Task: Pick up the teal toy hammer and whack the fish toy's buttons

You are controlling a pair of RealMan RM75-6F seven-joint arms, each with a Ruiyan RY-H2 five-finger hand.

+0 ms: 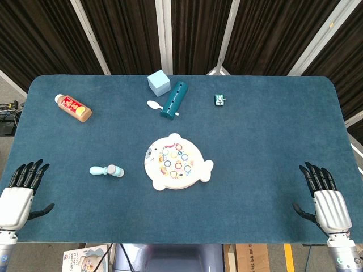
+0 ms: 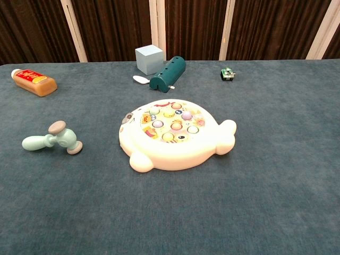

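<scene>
The teal toy hammer (image 1: 106,170) (image 2: 52,139) lies flat on the blue table, left of the fish toy, its handle pointing left. The white fish toy (image 1: 176,162) (image 2: 173,134) sits near the table's middle, with several coloured buttons on top. My left hand (image 1: 21,190) hovers at the near left edge, fingers spread and empty, well left of the hammer. At the near right edge my right hand (image 1: 324,198) is likewise open and holds nothing. Neither hand shows in the chest view.
At the far side lie a brown bottle (image 1: 74,107) (image 2: 34,82), a pale blue cube (image 1: 159,83) (image 2: 149,59), a dark teal cylinder (image 1: 174,100) (image 2: 168,73), a white spoon (image 1: 153,104) and a small green toy (image 1: 220,100) (image 2: 228,74).
</scene>
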